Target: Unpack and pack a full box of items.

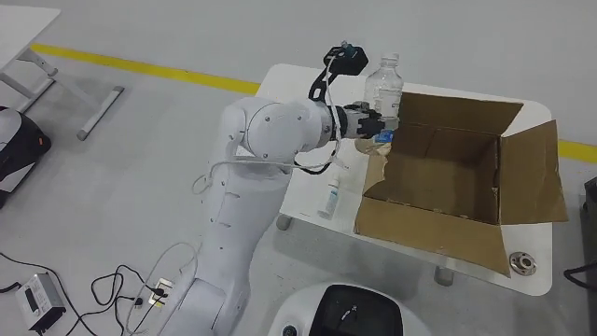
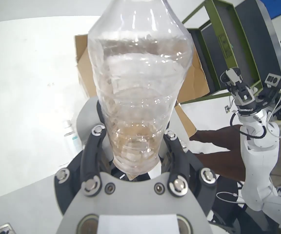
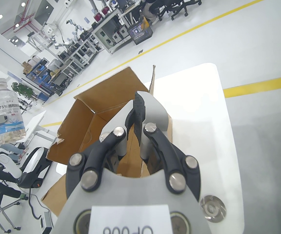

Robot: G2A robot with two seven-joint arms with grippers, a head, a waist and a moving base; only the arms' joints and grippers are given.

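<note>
Upright clear bottle (image 1: 383, 82), raised just beside open cardboard box (image 1: 429, 229); small white bottle (image 1: 332, 198) nearby, apart

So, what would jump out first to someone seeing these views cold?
The big clear bottle, held upright in the left gripper at a corner of the open cardboard box. Next, a small white bottle on the table beside the box.

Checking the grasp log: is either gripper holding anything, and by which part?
The left gripper holds the clear plastic bottle by its lower end, near the base. The right gripper is shut on nothing.
</note>
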